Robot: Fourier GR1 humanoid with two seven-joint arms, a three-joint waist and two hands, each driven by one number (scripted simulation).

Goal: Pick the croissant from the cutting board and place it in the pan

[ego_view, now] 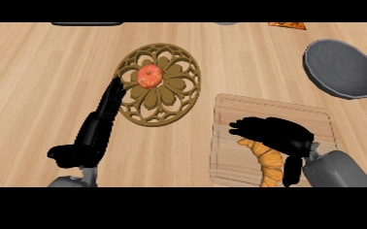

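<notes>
Head view showed the right hand [276, 132] low over the croissant [267, 162], which lay on the wooden cutting board [287, 109] toward its near edge. The black fingers were nearly straight, reaching out above the croissant's upper end, but I couldn't see whether they touched it; the palm hid the contact. Only the lower, curved part of the pastry stuck out below the hand.

Risks from here, as I judged them:
- Grip would have sat on one end of a long curved piece, so a lift could have let it swing or slip out.
- A pinch on flaky pastry could have skated off instead of closing round it.
- The grey pan [337, 68] was at the far right, well apart from the board, partly cut by the view's edge. Carrying across that gap with an off-centre hold could have dropped it short, on the board or the counter [43, 77].
- The pan's rim could have caught a dangling end on the way in.

Left hand [108, 111] lay on the counter with straight fingers, tips just beside the carved round trivet [159, 83] with an apple [150, 75] at its centre; it held nothing.
</notes>
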